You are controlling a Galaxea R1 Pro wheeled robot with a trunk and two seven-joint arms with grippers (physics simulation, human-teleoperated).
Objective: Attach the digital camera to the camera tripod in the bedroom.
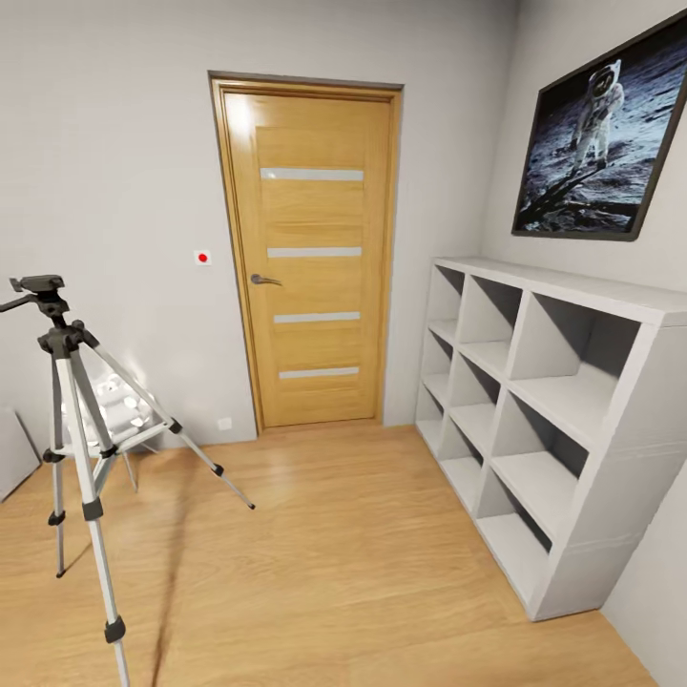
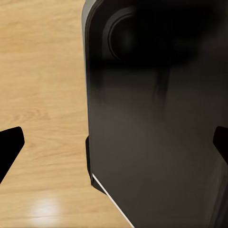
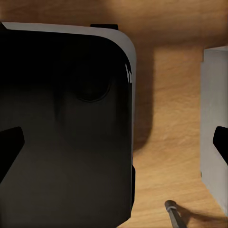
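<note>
The camera tripod [image 1: 72,420] stood on the bedroom floor [image 1: 343,553] near the door [image 1: 313,258]; both grippers' fingers spread apart, holding nothing.

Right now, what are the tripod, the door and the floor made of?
The camera tripod looks like metal: shiny silver-grey legs, with matte black joints and feet that may be plastic. The door looks like warm varnished wood, grain showing, with pale strips, maybe frosted glass. The floor looks like light wooden planks, smooth and slightly glossy.
</note>
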